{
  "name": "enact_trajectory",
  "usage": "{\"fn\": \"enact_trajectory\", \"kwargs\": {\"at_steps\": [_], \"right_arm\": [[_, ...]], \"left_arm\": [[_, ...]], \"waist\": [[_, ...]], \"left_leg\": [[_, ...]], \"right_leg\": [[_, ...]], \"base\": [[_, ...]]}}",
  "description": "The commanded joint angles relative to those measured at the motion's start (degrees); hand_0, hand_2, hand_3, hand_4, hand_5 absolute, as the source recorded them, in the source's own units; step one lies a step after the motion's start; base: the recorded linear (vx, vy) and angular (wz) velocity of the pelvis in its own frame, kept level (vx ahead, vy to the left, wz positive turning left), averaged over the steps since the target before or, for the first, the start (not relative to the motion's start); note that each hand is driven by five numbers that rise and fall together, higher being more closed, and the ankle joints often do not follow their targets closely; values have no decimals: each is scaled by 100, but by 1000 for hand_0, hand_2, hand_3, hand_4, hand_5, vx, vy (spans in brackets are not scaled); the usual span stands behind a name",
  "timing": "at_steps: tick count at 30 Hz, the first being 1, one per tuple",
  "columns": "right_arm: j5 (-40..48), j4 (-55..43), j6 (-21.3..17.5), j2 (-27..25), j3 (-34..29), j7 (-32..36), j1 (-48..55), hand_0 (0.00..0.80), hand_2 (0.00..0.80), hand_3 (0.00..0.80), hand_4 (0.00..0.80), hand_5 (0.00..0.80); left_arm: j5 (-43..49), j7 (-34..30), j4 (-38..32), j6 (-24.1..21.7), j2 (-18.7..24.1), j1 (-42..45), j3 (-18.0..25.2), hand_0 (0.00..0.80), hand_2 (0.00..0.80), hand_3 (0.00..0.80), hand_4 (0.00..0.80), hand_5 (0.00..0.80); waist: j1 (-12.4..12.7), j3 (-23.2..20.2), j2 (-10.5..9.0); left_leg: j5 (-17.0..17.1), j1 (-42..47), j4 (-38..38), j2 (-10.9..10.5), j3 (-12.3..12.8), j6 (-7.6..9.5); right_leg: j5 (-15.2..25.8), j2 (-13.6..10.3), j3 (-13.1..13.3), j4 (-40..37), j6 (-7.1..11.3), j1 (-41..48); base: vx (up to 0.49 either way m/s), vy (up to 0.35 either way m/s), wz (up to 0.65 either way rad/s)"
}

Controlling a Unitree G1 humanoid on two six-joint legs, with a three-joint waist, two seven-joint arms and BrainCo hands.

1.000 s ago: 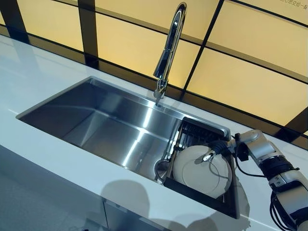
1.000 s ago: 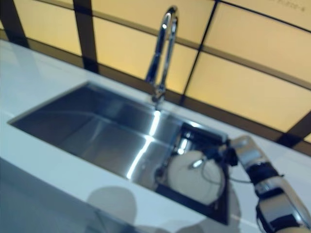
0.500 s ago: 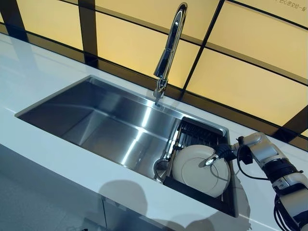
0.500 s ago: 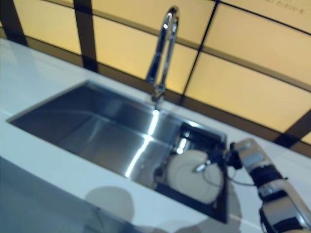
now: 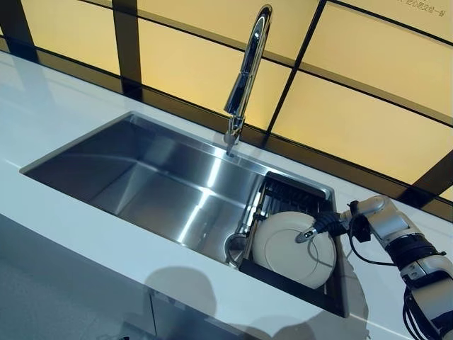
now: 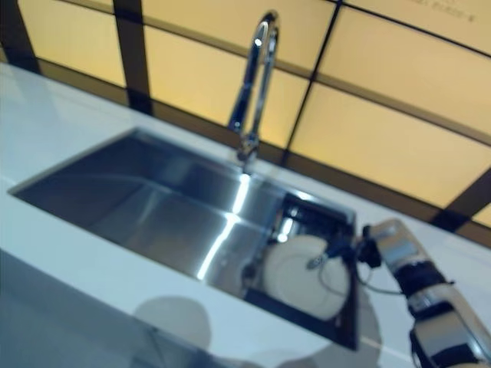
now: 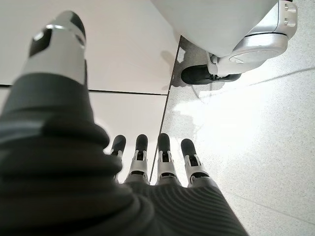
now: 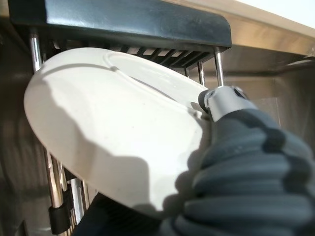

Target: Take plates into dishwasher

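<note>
Plate [image 5: 291, 246]: white, tilted in the black rack [image 5: 283, 195] at the sink's [image 5: 141, 177] right end.
Right hand [image 5: 320, 225]: thumb pinching the plate's rim.
Left hand [image 7: 152, 167]: hanging over the floor, fingers straight, holding nothing.

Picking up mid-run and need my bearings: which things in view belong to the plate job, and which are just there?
Part of the job:
- round white plate, pinched at its rim by the right hand
- black dish rack with metal rods in the sink, holding the plate

Just there:
- stainless steel sink
- tall chrome faucet
- white countertop
- left hand, idle, fingers straight
</note>
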Motion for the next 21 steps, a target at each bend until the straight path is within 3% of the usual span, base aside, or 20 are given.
{"fn": "enact_trajectory", "kwargs": {"at_steps": [1, 21], "right_arm": [[195, -264, -263, -361, 464, -321, -75, 800, 800, 800, 800, 800], [1203, -241, -626, -1031, 203, -1492, -532, 800, 800, 800, 800, 800]], "left_arm": [[249, 70, 95, -117, -31, -242, 19, 0, 0, 0, 0, 0], [183, 87, 152, -154, -60, -167, -26, 0, 0, 0, 0, 0]], "waist": [[43, -91, 109], [-66, -194, 109]], "left_leg": [[-369, 79, 44, -9, 13, -7], [-401, 131, 34, -31, 41, -7]], "right_leg": [[263, -75, -31, 395, 250, -289], [270, -73, 24, 380, 263, -251]], "base": [[0, 0, 0], [0, 0, 0]]}}
